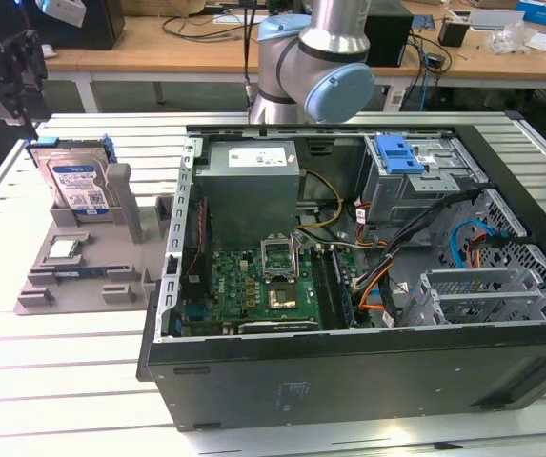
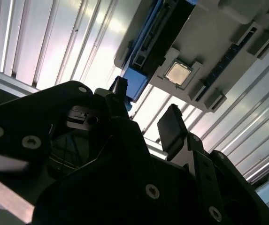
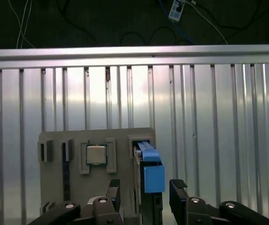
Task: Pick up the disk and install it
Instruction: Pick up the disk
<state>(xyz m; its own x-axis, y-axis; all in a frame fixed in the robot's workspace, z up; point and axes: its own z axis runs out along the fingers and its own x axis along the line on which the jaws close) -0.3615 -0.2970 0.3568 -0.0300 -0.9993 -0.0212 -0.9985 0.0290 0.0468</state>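
The disk (image 1: pixel 75 183) stands upright in a slot of the grey holder (image 1: pixel 82 271) at the exterior view's left, its white-and-blue label facing the camera and blue rails on its sides. My black gripper (image 1: pixel 20 95) hangs above its upper corner, apart from it. In the first wrist view the disk (image 3: pixel 151 174) shows edge-on with its blue rail, and the gripper (image 3: pixel 145 190) is open, one finger to each side of that edge. The second wrist view has the open gripper (image 2: pixel 146 110) over the blue rail of the disk (image 2: pixel 136 80).
An open computer case (image 1: pixel 349 381) fills the middle and right of the slatted metal table (image 1: pixel 53 381), with a grey power supply (image 1: pixel 251 186), a motherboard (image 1: pixel 263 286) and a drive cage with a blue bracket (image 1: pixel 401 152). A processor chip (image 3: pixel 96 153) lies in the holder.
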